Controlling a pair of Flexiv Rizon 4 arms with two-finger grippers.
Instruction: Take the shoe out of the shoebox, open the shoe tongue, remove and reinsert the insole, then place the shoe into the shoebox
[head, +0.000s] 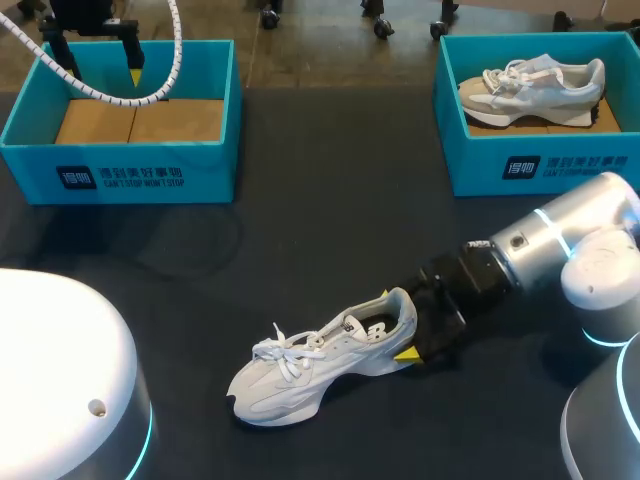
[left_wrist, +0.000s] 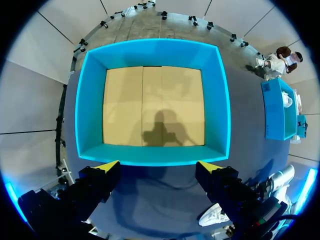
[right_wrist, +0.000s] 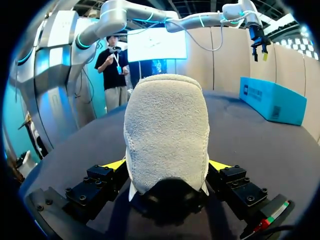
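The shoe was gripped at the heel by the right tool, probably for steadying; beyond it, the left tool was poised wide over a box.

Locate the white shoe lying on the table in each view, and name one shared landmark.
Head view: white shoe lies on the table, heel in the right gripper.
Left wrist view: small, beyond one finger of the left gripper.
Right wrist view: heel fills the space between the fingers.
Landmark: the empty blue shoebox.
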